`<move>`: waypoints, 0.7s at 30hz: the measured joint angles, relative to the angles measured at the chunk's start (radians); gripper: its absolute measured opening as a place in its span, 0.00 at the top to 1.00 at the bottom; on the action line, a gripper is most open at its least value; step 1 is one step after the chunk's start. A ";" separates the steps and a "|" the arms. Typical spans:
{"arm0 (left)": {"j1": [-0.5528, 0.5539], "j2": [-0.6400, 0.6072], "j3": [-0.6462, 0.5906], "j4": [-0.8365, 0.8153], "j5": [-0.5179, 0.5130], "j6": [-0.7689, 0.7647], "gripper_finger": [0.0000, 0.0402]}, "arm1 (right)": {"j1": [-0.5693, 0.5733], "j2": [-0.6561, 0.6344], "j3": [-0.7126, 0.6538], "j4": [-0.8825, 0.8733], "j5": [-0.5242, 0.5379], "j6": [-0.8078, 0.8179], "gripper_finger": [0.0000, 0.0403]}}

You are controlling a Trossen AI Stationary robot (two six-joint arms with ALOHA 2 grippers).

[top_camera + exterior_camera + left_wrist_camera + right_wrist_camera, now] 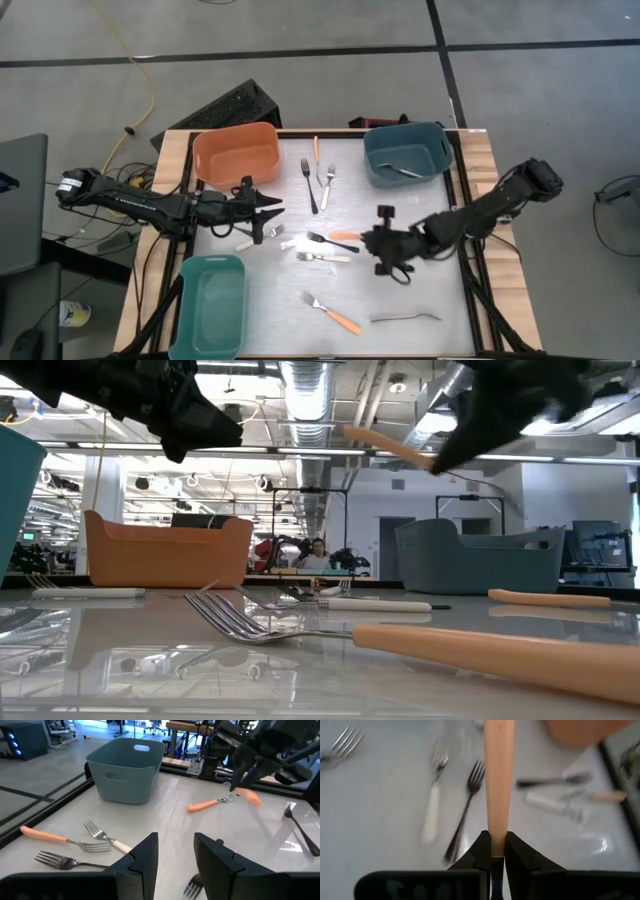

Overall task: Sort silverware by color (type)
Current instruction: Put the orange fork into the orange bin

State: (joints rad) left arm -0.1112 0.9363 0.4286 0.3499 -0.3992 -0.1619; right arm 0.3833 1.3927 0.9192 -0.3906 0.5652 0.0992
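1. High view: the right gripper (372,239) hangs mid-table, well short of the orange bin (236,155); the left gripper (268,208) waits beside that bin.
2. Low view: an orange-handled fork (392,448) is carried aloft.
3. Left wrist view: the left gripper's fingers (141,857) stand parted, empty.
4. Right wrist view: the right gripper's jaws are clamped on the fork's handle; delivery to the orange bin probably follows.

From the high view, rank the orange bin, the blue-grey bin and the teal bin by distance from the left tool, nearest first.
1. orange bin: just beyond the left tool, at the table's far left.
2. teal bin: near-left corner, farther off.
3. blue-grey bin: far-right corner, farthest.
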 joint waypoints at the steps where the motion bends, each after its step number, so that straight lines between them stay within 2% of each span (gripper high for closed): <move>1: 0.000 0.000 0.000 -0.004 0.000 0.000 0.72 | -0.028 0.001 0.000 0.045 -0.018 -0.054 0.87; 8: 0.000 -0.001 0.000 -0.076 0.000 -0.005 0.72 | -0.243 0.068 0.002 0.460 -0.163 -0.392 0.87; 12: 0.000 -0.001 0.000 -0.132 0.000 -0.008 0.72 | -0.389 0.147 0.034 0.682 -0.286 -0.474 0.87; 17: 0.000 -0.001 0.000 -0.223 0.000 -0.023 0.72 | -0.556 0.318 0.215 0.744 -0.536 -0.485 0.87; 21: 0.000 -0.001 0.000 -0.304 0.010 -0.071 0.72 | -0.636 0.499 0.440 0.732 -0.608 -0.497 0.87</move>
State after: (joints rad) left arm -0.1112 0.9351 0.4286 0.0460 -0.3897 -0.2327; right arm -0.2528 1.8913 1.3591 0.3413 -0.0433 -0.3982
